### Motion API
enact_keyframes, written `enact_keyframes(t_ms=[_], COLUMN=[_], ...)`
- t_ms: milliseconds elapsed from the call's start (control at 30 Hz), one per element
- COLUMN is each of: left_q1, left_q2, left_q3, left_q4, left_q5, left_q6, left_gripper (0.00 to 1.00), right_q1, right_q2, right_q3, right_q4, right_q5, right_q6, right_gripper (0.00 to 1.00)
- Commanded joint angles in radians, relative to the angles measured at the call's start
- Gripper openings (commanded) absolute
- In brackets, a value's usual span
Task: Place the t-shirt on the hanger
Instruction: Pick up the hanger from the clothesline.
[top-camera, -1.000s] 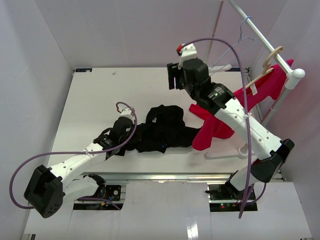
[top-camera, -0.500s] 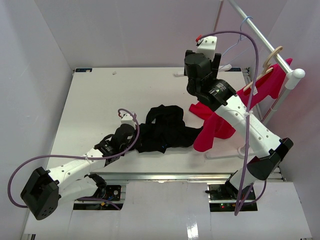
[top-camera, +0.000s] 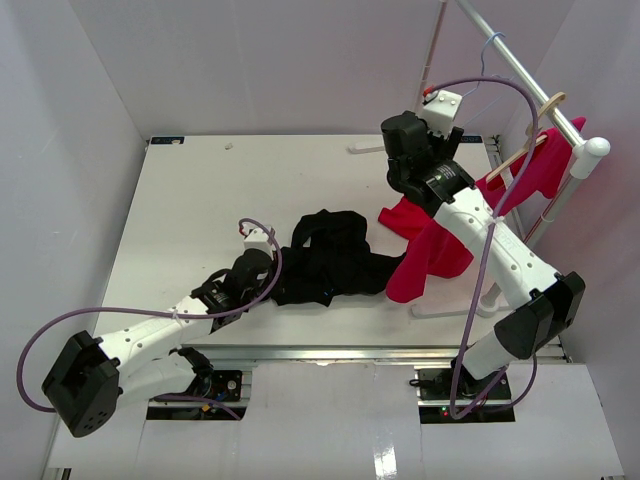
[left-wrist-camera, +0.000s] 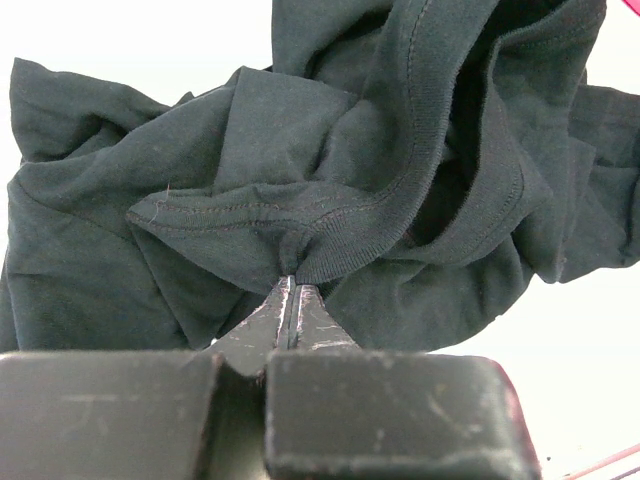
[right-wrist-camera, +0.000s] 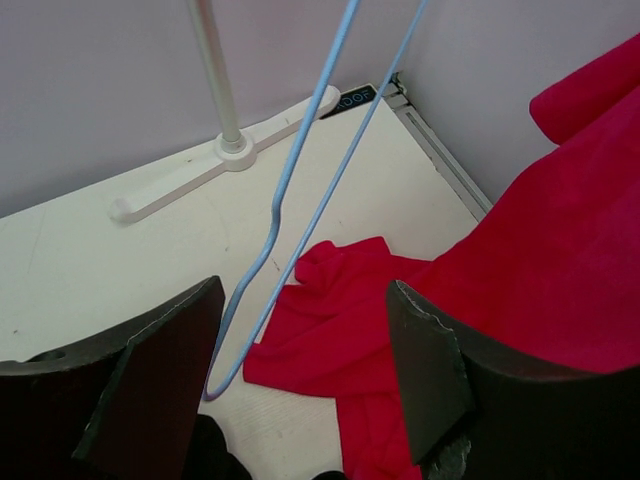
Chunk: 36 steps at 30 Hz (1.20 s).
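Observation:
The black t-shirt (top-camera: 330, 258) lies crumpled on the table's middle. My left gripper (top-camera: 263, 266) sits at its left edge. In the left wrist view its fingertips (left-wrist-camera: 293, 287) are pressed together on a stitched fold of the t-shirt (left-wrist-camera: 350, 150). The light-blue wire hanger (top-camera: 478, 88) hangs by its hook from the rail at the back right. My right gripper (top-camera: 430, 140) is raised just left of it. In the right wrist view the right gripper (right-wrist-camera: 305, 290) stands open, and the hanger (right-wrist-camera: 285, 190) drops between the fingers, close to the left one, with nothing gripped.
A red shirt (top-camera: 430, 250) hangs from a pale wooden hanger (top-camera: 535, 130) on the rail (top-camera: 525, 70) and trails onto the table beside the t-shirt. The rack's white foot (right-wrist-camera: 190, 180) lies at the back. Walls close in on the left, back and right.
The right arm has swung right and back toward the rail, turning its wrist to face the blue hanger. The left arm has stayed shut on the t-shirt and shifted only slightly.

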<state>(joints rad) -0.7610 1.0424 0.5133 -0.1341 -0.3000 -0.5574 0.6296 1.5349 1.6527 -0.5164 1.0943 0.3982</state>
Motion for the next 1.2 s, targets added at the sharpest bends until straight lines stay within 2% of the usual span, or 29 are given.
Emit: enact_keyframes(t_ms=[0,133,433,667,800,867,933,967,1167], left_q1=[-0.008,-0.012,-0.017,-0.02,-0.02,-0.023,-0.023,-0.023,-0.023], left_q2=[-0.01,-0.012,-0.01,0.018,0.039,0.036,0.029,0.025,0.021], left_q3=[0.01,0.008,0.013,0.018,0.029,0.027,0.025,0.025,0.024], left_q4=[0.007,0.008,0.001,0.001,-0.004,-0.004,-0.004,-0.004,-0.003], left_q5=[-0.011,-0.01,-0.008,0.003,0.01,0.008,0.005,0.004,0.002], left_q6=[0.01,0.01,0.016,0.018,0.022,0.02,0.02,0.019,0.019], left_gripper=[0.0,0.0,0.0,0.0,0.0,0.0,0.0,0.0,0.0], right_q1=[-0.052,-0.076,-0.084,-0.084,-0.084,-0.084,-0.084,-0.084,-0.084], right_q2=[0.004,0.033,0.042,0.028,0.014,0.01,0.011,0.01,-0.001], right_q3=[0.008,0.027,0.024,0.047,0.054,0.059,0.068,0.073,0.093], right_q4=[0.044,0.05,0.105,0.118,0.118,0.118,0.119,0.119,0.118], right_q5=[0.004,0.002,-0.022,0.004,0.001,-0.005,-0.01,-0.016,-0.017], right_q6=[0.102,0.113,0.071,0.029,0.013,0.004,-0.021,-0.033,-0.09], right_gripper=[0.72,0.7,0.54,0.5,0.44,0.35,0.15,0.09,0.08])
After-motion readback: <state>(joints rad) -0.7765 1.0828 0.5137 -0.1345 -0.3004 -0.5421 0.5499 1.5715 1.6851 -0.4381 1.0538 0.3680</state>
